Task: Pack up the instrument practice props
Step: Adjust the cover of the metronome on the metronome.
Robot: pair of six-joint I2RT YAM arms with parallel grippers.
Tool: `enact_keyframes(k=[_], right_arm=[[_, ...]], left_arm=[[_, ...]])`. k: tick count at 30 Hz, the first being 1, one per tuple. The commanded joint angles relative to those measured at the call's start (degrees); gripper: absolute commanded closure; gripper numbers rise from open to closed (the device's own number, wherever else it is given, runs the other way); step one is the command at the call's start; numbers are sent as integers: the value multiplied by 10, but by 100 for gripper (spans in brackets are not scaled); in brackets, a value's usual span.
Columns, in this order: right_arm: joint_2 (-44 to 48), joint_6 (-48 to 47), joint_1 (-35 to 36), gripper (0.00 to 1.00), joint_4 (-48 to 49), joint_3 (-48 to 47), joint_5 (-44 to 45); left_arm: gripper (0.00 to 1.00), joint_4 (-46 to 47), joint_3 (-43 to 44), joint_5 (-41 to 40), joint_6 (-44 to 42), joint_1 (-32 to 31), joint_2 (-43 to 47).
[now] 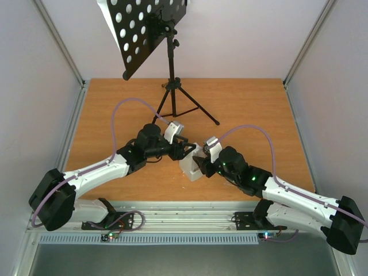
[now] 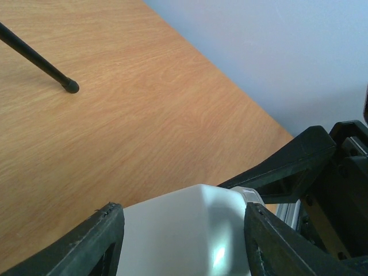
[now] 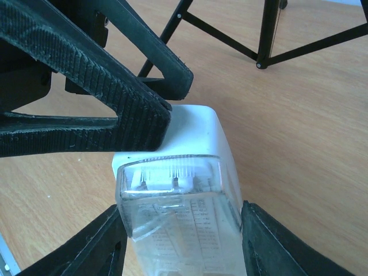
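Observation:
The small white metronome point(image 1: 191, 168) with its clear front cover point(image 3: 184, 190) stands on the wooden table between both arms. My right gripper point(image 3: 181, 213) is part open around its lower sides, one finger by each flank. My left gripper point(image 2: 183, 211) comes in from the left and is shut on the white upper body point(image 2: 184, 241), which fills the gap between its fingers point(image 3: 115, 98). The black tripod music stand point(image 1: 170, 63) stands at the back with its round-holed desk point(image 1: 141, 29) tilted. One stand leg point(image 2: 40, 62) lies ahead of the left wrist. The sheet of music is out of view.
Tripod legs point(image 3: 261, 34) spread across the table point(image 1: 247, 103) just behind the grippers. Purple cables point(image 1: 123, 106) loop above both arms. An aluminium rail point(image 1: 184, 215) runs along the near edge. White walls and frame posts point(image 1: 69, 52) close in the left, right and back.

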State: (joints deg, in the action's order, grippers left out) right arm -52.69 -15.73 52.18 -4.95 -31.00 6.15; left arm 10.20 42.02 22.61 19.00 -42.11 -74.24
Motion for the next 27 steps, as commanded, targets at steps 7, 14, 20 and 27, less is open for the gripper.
enact_keyframes(k=[7, 14, 20, 27], right_arm=[[52, -4, 23, 46, 2, 26, 11], [66, 1, 24, 46, -12, 37, 16], [80, -5, 25, 46, -11, 37, 0], [100, -34, 26, 46, -6, 37, 8]], left_arm=[[43, -74, -31, -52, -25, 2, -19], [43, -74, -27, -44, -30, 3, -12], [41, -95, -6, -38, -46, 2, 9], [38, -120, 10, -36, -56, 2, 21]])
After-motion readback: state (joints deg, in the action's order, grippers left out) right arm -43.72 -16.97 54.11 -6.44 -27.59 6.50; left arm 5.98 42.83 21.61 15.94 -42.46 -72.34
